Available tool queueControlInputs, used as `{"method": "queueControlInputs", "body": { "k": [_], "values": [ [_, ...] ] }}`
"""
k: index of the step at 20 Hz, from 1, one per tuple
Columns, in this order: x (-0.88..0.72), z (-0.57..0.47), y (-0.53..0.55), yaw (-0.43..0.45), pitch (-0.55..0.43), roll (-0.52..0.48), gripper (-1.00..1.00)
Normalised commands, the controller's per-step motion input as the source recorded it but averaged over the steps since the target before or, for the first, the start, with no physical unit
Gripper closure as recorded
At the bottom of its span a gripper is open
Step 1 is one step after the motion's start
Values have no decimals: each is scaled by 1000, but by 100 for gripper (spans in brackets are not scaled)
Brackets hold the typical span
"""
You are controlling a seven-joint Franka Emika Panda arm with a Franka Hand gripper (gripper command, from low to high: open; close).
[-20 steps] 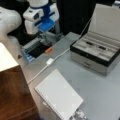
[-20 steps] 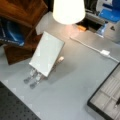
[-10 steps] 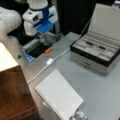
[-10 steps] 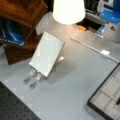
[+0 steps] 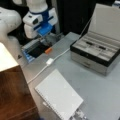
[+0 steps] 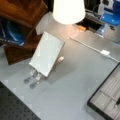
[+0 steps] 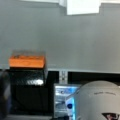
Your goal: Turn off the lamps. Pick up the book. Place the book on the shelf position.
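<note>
Grey table [image 5: 100, 90]; gripper [image 5: 44, 40] above orange switch [image 5: 48, 50]; book [image 5: 58, 96] untouched.

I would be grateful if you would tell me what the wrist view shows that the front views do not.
Only the wrist view shows the glossy black block beneath the orange switch, close up. Only the front views show the large white spiral-bound notebook, the lit cream-white lampshade, the dark reddish-brown wooden cabinet and the gripper hovering above the switch. All share the small orange switch and the grey table.
</note>
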Motion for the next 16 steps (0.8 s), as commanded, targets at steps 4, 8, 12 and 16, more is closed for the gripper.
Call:
{"method": "queueControlInputs", "body": {
  "k": [4, 8, 12, 16],
  "values": [
    [-211, -229, 194, -35, -239, 68, 100],
    [-222, -246, 149, -42, -213, 50, 100],
    [-235, -238, 134, -54, -192, 41, 100],
    [-214, -218, 128, -65, -210, 37, 100]
  ]
}}
